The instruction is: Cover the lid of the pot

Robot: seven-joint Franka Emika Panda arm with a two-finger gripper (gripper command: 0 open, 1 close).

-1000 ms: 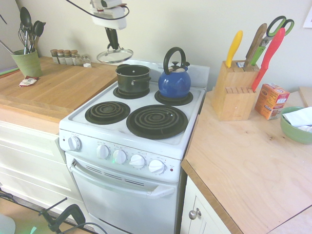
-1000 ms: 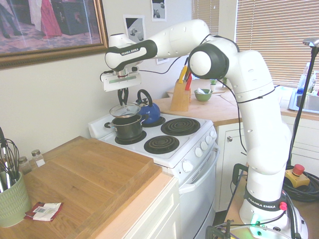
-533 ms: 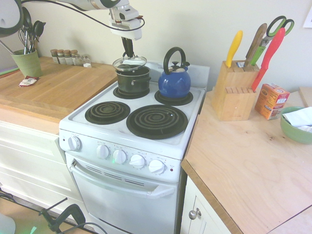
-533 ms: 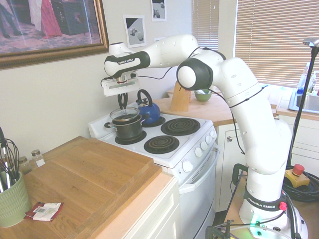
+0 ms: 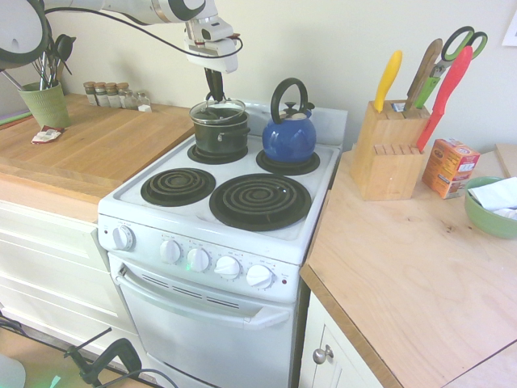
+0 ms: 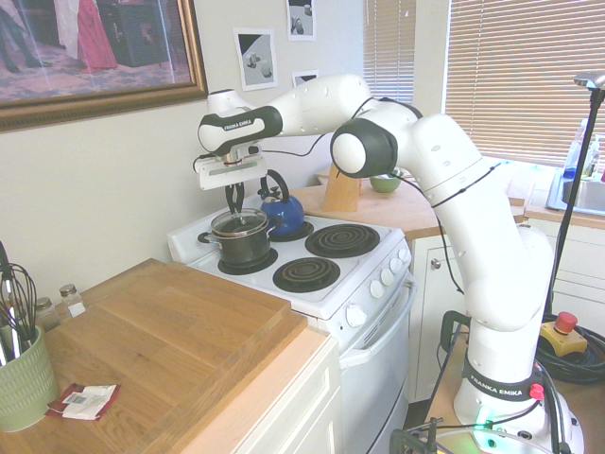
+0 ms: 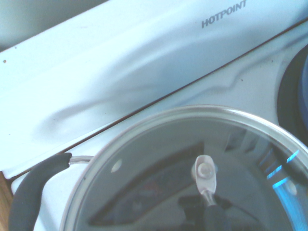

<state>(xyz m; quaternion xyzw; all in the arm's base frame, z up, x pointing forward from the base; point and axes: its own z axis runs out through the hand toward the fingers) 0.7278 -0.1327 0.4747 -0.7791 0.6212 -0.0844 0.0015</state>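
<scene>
The black pot point(image 5: 220, 136) stands on the stove's back-left burner. The round glass lid point(image 5: 216, 110) with its metal rim lies level across the pot's top, at the rim. My gripper point(image 5: 215, 94) comes straight down over the middle of the lid and is shut on the lid's small knob. The second exterior view shows the same: the gripper point(image 6: 233, 202) above the lid point(image 6: 238, 224) on the pot point(image 6: 242, 246). In the wrist view the lid point(image 7: 159, 192) fills the lower part, with its knob point(image 7: 204, 171) and one black pot handle point(image 7: 33, 192).
A blue kettle point(image 5: 289, 133) stands right beside the pot on the back-right burner. Both front burners point(image 5: 258, 200) are bare. A knife block point(image 5: 388, 149), orange box point(image 5: 449, 167) and green bowl point(image 5: 491, 210) sit on the right counter; spice jars point(image 5: 113, 94) and a utensil cup point(image 5: 44, 103) on the left.
The gripper has carried the lid from above and left of the pot, over it and down onto its rim.
</scene>
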